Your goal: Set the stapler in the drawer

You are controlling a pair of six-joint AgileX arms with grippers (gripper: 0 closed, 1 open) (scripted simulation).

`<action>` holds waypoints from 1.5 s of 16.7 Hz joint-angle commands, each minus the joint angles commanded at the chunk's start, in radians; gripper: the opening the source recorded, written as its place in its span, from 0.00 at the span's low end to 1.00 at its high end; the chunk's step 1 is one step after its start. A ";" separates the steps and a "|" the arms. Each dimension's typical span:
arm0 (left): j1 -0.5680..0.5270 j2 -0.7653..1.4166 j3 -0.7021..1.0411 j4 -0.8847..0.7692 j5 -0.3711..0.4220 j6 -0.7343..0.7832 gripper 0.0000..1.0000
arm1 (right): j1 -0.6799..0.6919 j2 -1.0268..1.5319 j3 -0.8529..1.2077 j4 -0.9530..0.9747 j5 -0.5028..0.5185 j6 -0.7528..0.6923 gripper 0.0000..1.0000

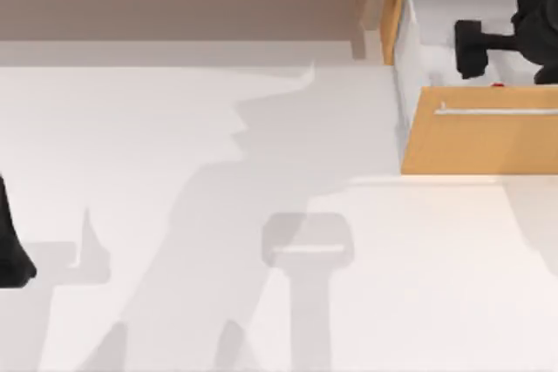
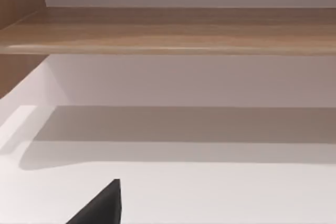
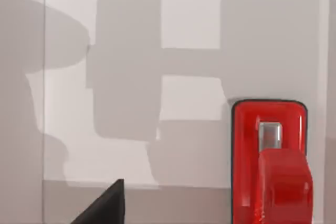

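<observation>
A white bench (image 1: 261,215) seen from above, with 2 AgileX arms; the drawer (image 1: 479,141), with an orange-tan wooden front, a thin silver bar handle (image 1: 497,111) and a white inside, stood pulled open at the bench's far right; the right gripper (image 1: 472,48) hung above the drawer's white inside, its dark fingers turned toward the bench's left; whether those fingers were spread or pressed together could not be told; the red stapler (image 3: 270,163) lay flat on the drawer's white floor, free of the fingers, in the right wrist view; from above just a small red edge of it showed behind the drawer front; the left gripper (image 1: 13,250) sat parked at the bench's left edge, its finger state also impossible to tell; a paler brown wooden shelf (image 2: 168,30) ran along the back of the bench.
</observation>
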 joint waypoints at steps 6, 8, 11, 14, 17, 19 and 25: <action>0.000 0.000 0.000 0.000 0.000 0.000 1.00 | 0.086 -0.212 -0.202 0.426 0.004 -0.151 1.00; 0.000 0.000 0.000 0.000 0.000 0.000 1.00 | 0.140 -0.257 -0.322 0.617 0.008 -0.237 1.00; 0.000 0.000 0.000 0.000 0.000 0.000 1.00 | 0.221 -0.296 -0.532 0.925 0.023 -0.402 1.00; 0.000 0.000 0.000 0.000 0.000 0.000 1.00 | 0.288 -0.313 -0.755 1.246 0.057 -0.610 1.00; 0.000 0.000 0.000 0.000 0.000 0.000 1.00 | 0.336 -0.317 -0.963 1.566 0.110 -0.847 1.00; 0.000 0.000 0.000 0.000 0.000 0.000 1.00 | 0.355 -0.309 -1.086 1.770 0.155 -1.016 1.00; 0.000 0.000 0.000 0.000 0.000 0.000 1.00 | 0.312 -0.196 -1.345 2.269 0.329 -1.498 1.00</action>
